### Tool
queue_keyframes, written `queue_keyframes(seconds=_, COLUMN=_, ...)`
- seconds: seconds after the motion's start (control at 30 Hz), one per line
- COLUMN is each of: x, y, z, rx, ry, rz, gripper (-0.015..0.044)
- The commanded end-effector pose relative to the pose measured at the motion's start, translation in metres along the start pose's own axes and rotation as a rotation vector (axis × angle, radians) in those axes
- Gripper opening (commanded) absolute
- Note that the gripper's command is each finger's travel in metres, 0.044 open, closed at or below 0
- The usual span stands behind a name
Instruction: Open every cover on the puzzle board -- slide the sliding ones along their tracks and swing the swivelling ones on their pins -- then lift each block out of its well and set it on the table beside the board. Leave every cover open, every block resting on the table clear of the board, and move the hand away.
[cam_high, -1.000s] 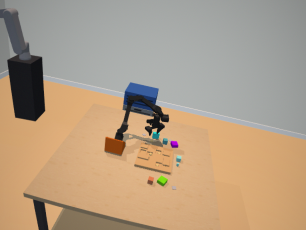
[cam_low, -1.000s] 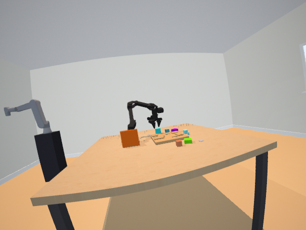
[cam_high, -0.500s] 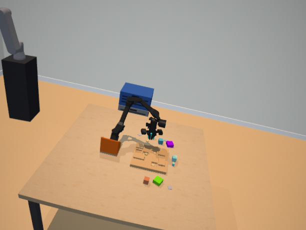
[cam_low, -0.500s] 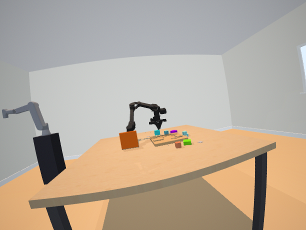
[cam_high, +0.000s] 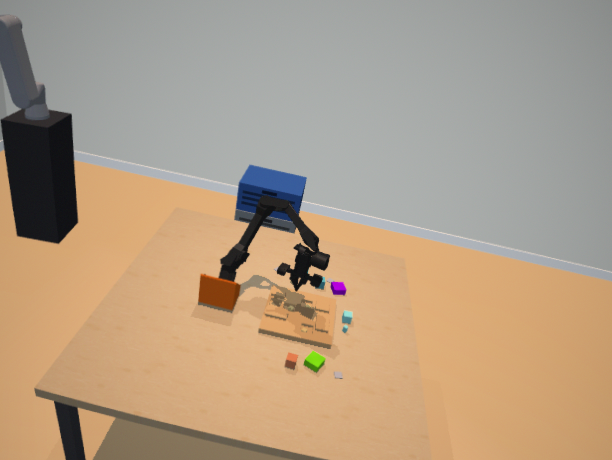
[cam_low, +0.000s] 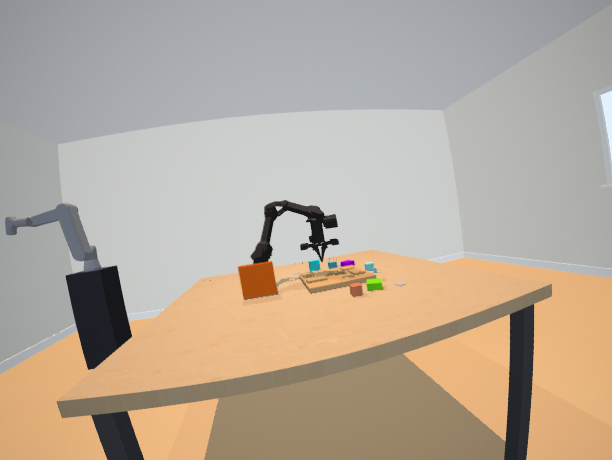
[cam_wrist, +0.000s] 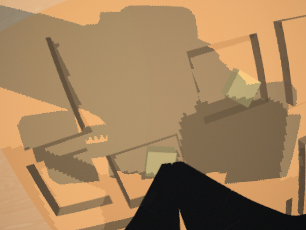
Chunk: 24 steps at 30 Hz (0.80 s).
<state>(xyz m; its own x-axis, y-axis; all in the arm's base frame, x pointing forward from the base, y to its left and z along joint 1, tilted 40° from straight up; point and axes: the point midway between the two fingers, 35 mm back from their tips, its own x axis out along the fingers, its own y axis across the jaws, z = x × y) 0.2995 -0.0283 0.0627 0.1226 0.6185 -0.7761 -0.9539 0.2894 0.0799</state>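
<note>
The gripper (cam_high: 297, 288) (cam_low: 321, 260) (cam_wrist: 172, 172) is closed on nothing, its fingertips together and pointing down above the puzzle board (cam_high: 295, 335) (cam_low: 340, 284) (cam_wrist: 150, 60). Below it, two pale yellow blocks show on the board: one small block (cam_wrist: 160, 156) just beside the fingertips in the wrist view, another block (cam_wrist: 242, 89) farther off. Beyond the board's edges, a purple block (cam_high: 338, 288) (cam_low: 347, 263), a green block (cam_high: 314, 361) (cam_low: 374, 284) and a reddish block (cam_high: 291, 360) (cam_low: 356, 289) rest on the table (cam_high: 165, 370) (cam_low: 300, 340), all apart from the tool.
</note>
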Motion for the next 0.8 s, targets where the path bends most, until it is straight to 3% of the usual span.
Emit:
queue_keyframes(seconds=0.0, x=0.004, y=0.002, z=-0.028, rx=0.166, ry=-0.006, rz=0.014, gripper=0.0)
queue_keyframes(seconds=0.37, x=0.006, y=0.001, z=-0.036, rx=0.214, ry=-0.01, rz=0.014, gripper=0.0)
queue_keyframes(seconds=0.63, x=0.038, y=0.0, z=-0.036, rx=0.214, ry=-0.01, rz=0.014, gripper=0.0)
queue_keyframes(seconds=0.77, x=0.04, y=0.0, z=-0.035, rx=0.411, ry=-0.009, rz=0.015, gripper=0.0)
